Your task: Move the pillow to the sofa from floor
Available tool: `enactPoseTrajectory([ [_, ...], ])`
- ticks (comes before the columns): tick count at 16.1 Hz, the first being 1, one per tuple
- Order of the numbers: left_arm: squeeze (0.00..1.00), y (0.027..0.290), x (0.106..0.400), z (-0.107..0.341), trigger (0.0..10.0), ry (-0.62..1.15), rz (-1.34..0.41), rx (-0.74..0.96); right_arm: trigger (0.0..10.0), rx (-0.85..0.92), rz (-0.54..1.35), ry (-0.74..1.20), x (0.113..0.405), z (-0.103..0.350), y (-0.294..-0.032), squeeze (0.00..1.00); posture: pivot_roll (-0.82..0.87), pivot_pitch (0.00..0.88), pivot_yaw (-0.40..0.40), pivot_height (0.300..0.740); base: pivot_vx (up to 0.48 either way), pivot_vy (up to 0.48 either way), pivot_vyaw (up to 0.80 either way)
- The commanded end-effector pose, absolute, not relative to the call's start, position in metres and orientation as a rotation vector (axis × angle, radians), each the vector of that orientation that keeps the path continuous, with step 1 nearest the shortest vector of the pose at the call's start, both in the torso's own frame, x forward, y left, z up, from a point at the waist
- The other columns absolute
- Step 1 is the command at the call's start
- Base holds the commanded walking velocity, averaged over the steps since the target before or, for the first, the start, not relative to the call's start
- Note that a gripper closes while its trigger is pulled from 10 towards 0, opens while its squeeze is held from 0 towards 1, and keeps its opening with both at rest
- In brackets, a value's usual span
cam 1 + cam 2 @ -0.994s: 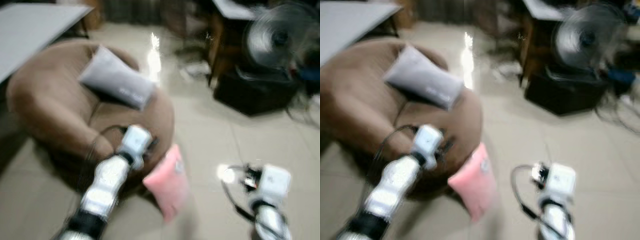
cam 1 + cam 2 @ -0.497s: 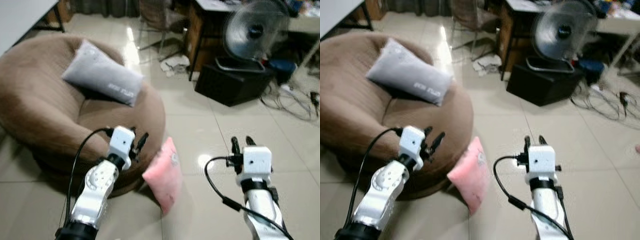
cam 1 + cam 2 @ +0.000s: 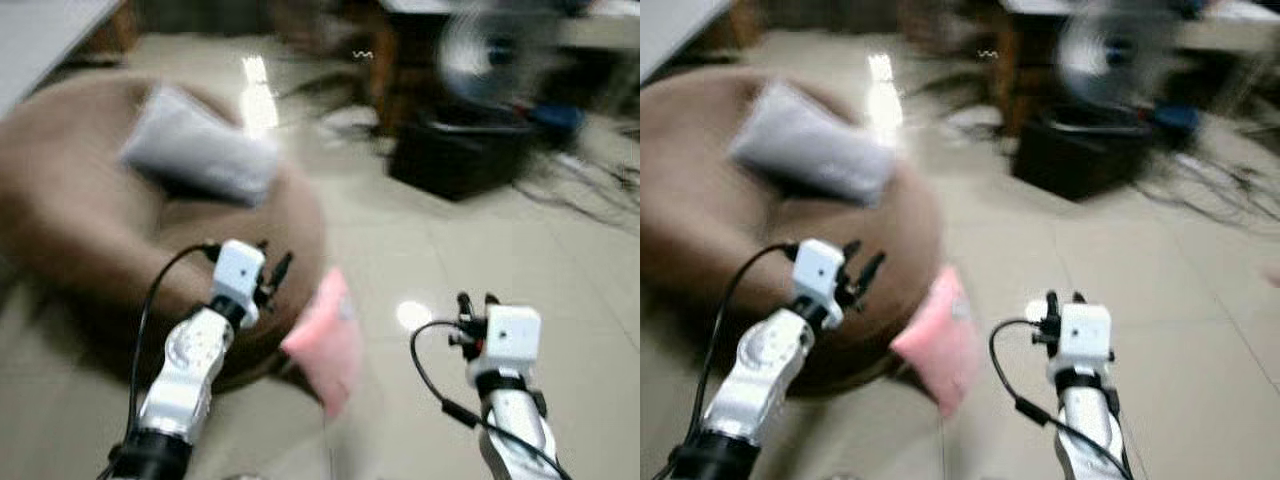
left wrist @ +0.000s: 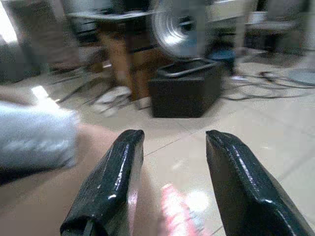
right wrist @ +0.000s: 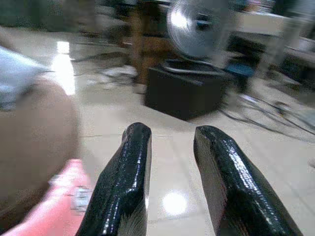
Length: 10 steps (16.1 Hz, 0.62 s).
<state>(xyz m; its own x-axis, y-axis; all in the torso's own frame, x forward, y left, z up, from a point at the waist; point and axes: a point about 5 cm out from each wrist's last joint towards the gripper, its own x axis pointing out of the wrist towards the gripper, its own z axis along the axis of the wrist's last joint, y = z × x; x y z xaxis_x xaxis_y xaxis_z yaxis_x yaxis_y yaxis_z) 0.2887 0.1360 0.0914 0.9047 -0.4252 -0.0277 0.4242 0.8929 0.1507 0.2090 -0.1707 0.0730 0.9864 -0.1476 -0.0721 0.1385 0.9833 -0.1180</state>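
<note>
A pink pillow (image 3: 325, 340) stands on edge on the tiled floor (image 3: 420, 250), leaning against the round brown sofa (image 3: 70, 230) at its 4 o'clock side; blur smears its outline. A grey pillow (image 3: 195, 150) already lies on the sofa. The left gripper (image 3: 272, 275) hovers over the sofa's rim, fingers spread wide and empty; the right gripper (image 3: 474, 301) hangs above bare floor at the pink pillow's 3 o'clock, fingers narrowly parted, empty. The wrist views show a fan (image 5: 194, 27) above a black box (image 5: 184, 91) more clearly than the head views.
</note>
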Motion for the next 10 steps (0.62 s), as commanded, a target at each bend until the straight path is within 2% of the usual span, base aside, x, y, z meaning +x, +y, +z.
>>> enactPoseTrajectory([
  [1,0.00,0.1222,0.2928,0.0957,10.0,-0.023,-0.494,0.152,10.0,-0.131,-0.182,0.083,0.2067,0.0720,-0.1808,0.00,-0.03,0.035,-0.015,0.740,0.364,0.000,0.00],
  [10,0.00,0.1268,0.2900,0.0934,10.0,-0.019,-0.457,0.132,10.0,-0.111,-0.128,0.082,0.2155,0.0722,-0.1843,0.00,0.00,0.043,-0.053,0.740,0.376,0.000,0.00],
])
